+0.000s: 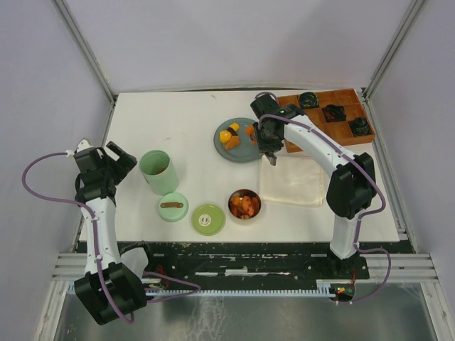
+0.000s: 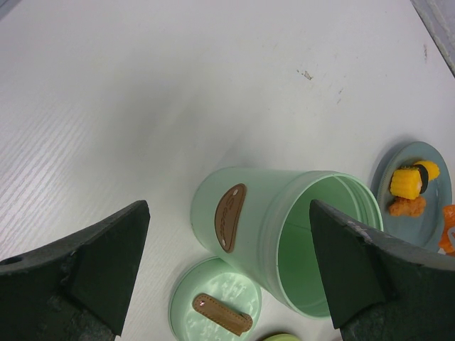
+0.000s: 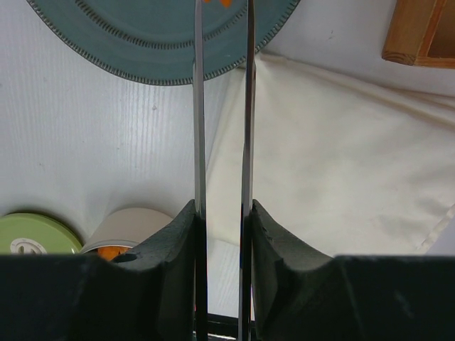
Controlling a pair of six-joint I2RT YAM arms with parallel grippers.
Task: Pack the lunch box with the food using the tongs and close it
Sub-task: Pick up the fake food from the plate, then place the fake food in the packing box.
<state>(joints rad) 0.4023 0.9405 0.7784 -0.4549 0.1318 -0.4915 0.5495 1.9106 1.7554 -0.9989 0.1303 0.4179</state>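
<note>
Right claw (image 3: 222, 213): clamped the tongs (image 3: 197, 106), blades crossing the plate's (image 3: 142, 50) near rim.
Left claw (image 1: 121, 156): gaped wide, left of the canister (image 1: 158, 170).

The mint-green canister (image 1: 158, 170) stands upright and open on the counter (image 1: 185, 121). Its flat, brown-handled lid (image 1: 172, 207) lies just in front, with the lime lid (image 1: 207, 219) beside that. The bowl (image 1: 231, 201) – uncovered – holds orange and red-brown pieces (image 1: 244, 206). More food (image 1: 228, 136) – one yellow piece black-banded – sits on the plate (image 1: 238, 151). The tongs (image 3: 197, 142), squeezed near-parallel in the right tool (image 3: 222, 209), reach over the plate's rim.
</note>
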